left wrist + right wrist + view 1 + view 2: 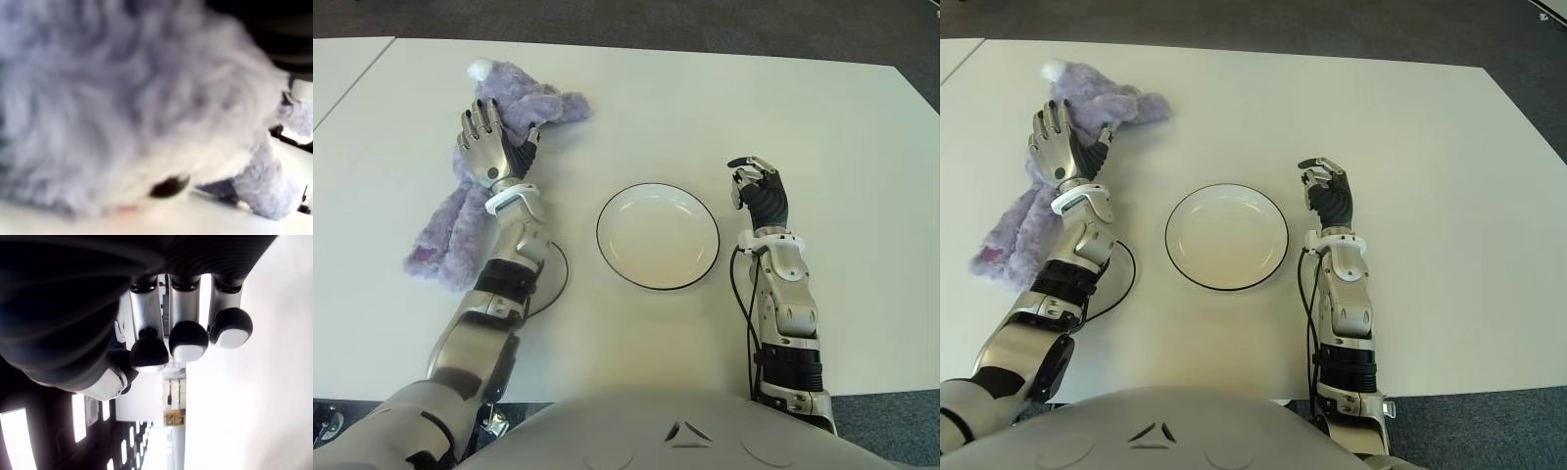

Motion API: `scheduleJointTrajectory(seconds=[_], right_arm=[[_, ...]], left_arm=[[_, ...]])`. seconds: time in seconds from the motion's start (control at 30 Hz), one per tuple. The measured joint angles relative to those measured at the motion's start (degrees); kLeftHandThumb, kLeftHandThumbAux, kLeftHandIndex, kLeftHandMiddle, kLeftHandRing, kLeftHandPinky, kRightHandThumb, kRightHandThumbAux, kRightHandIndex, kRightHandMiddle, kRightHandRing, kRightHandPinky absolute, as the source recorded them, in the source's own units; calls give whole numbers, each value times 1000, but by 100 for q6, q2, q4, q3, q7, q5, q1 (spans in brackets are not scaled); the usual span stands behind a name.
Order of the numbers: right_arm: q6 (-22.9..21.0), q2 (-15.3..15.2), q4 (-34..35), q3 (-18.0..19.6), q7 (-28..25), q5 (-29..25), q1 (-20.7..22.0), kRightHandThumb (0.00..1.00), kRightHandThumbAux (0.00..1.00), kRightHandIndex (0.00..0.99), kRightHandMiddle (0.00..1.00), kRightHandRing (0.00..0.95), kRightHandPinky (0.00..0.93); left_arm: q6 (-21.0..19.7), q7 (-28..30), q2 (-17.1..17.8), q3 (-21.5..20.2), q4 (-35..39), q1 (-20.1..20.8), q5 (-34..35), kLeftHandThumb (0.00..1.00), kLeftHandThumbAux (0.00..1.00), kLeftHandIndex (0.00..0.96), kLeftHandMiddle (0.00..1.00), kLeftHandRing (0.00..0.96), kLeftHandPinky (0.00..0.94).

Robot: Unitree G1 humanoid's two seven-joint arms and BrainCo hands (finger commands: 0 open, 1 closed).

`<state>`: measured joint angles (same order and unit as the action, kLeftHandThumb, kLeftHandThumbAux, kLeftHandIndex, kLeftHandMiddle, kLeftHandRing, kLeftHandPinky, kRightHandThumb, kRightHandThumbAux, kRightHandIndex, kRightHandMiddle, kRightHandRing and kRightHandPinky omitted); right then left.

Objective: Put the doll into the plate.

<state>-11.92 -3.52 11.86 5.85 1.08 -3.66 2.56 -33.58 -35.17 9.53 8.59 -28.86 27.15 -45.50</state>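
A purple plush doll (450,230) lies on the white table, left of the plate, with its head (533,103) toward the near side. My left hand (489,137) is over the doll's upper body, fingers extended and spread, not closed around it. The left wrist view is filled with the doll's fur (122,98). The white plate (658,236) with a dark rim sits in the middle and holds nothing. My right hand (756,186) shows just right of the plate, its fingertips (188,340) curled in with nothing between them.
The white table (724,98) stretches far behind the plate and to the right. A black cable (558,279) loops beside my left forearm. A second table top (342,59) borders the far left. Dark floor lies beyond the table's far edge.
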Motion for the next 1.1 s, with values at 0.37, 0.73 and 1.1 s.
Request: scheduleJointTrajectory(seconds=[0.37,0.73,1.1], right_arm=[[1,9,24,23,-12,-11,-3,720,713,441,884,883,895],[10,10,23,22,-14,-7,-3,720,713,441,887,885,895],[70,8,20,35,-10,-2,-3,720,713,441,890,888,899]], left_arm=[[-723,-115,-205,78,-603,564,12,437,166,0,23,53,178],[333,-762,-72,-76,-1288,817,323,811,337,295,384,524,622],[1355,-660,345,202,-1519,823,356,958,549,626,528,757,761]])
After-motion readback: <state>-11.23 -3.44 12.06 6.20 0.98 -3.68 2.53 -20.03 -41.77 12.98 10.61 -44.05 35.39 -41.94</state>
